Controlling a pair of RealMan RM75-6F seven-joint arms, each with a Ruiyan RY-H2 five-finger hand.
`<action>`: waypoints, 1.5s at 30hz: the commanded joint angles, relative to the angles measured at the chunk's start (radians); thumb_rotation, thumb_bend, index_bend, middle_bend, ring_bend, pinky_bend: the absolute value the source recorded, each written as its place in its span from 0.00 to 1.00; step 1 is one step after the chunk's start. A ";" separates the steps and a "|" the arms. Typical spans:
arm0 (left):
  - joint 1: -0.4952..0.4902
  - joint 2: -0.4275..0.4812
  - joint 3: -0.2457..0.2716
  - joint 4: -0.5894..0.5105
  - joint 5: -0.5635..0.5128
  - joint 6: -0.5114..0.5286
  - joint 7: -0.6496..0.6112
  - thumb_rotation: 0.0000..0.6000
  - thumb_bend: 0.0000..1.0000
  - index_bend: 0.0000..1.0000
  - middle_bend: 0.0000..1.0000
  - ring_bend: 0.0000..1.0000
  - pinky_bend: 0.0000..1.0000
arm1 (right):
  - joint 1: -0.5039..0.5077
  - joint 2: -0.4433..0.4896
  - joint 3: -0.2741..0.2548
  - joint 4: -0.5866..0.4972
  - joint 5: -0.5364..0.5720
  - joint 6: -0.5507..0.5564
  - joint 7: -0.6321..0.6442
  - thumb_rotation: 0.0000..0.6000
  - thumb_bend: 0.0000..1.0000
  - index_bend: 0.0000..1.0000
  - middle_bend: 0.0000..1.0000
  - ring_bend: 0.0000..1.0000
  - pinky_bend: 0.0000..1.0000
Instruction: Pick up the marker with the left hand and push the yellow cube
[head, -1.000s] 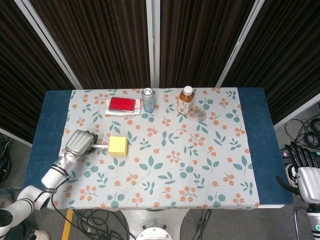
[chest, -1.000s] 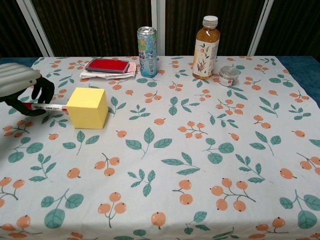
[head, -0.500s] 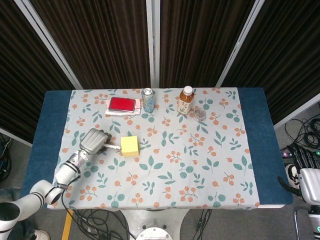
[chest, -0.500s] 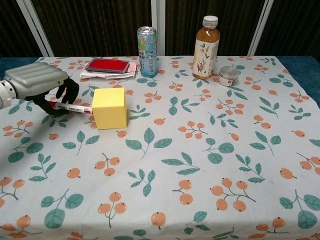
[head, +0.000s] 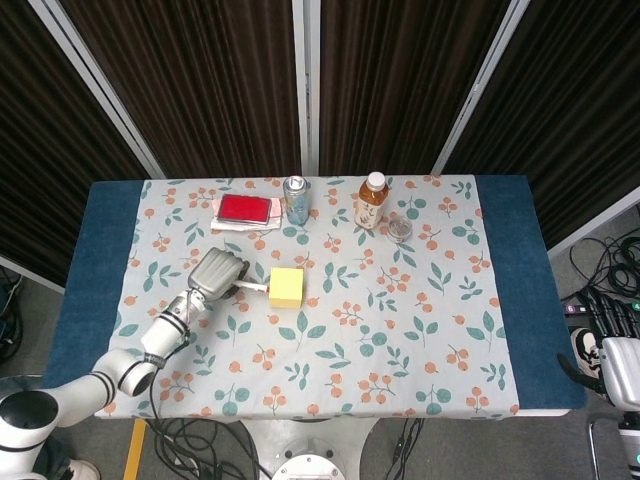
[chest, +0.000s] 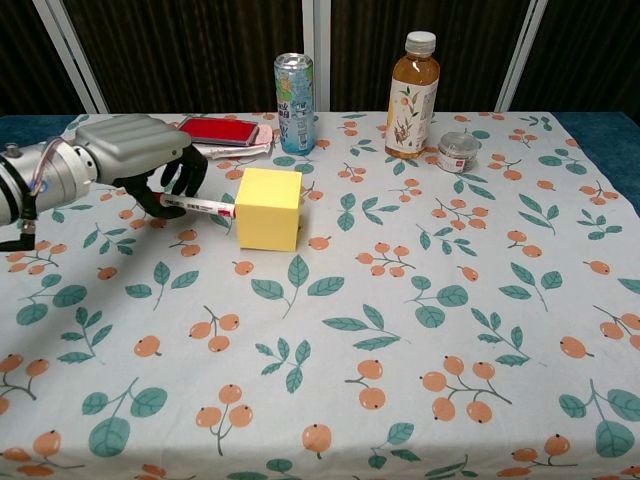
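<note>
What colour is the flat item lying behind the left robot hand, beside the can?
Red, resting on white and pinkish paper; the flat item shows best in the head view.

a table (head: 505, 260) under a blue cover with a white leaf-and-berry cloth (head: 400, 330) on top stands before dark ribbed panels (head: 400, 80) split by pale slanting frames (head: 306, 85), on a grey floor (head: 600, 240) with black cables (head: 610, 262) trailing at the right and below.
</note>
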 joint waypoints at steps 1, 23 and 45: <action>-0.017 -0.010 -0.015 -0.013 -0.019 -0.014 0.021 1.00 0.47 0.72 0.74 0.57 0.73 | 0.000 -0.002 0.000 0.003 0.000 -0.001 0.003 1.00 0.15 0.00 0.00 0.00 0.00; -0.037 0.031 -0.036 -0.116 -0.141 -0.066 0.247 1.00 0.47 0.72 0.74 0.57 0.73 | 0.011 -0.015 0.000 0.049 -0.010 -0.013 0.048 1.00 0.15 0.00 0.00 0.00 0.00; -0.192 -0.105 -0.117 -0.109 -0.265 -0.142 0.377 1.00 0.48 0.72 0.74 0.57 0.73 | 0.004 0.000 0.002 0.056 0.002 -0.012 0.060 1.00 0.15 0.00 0.00 0.00 0.00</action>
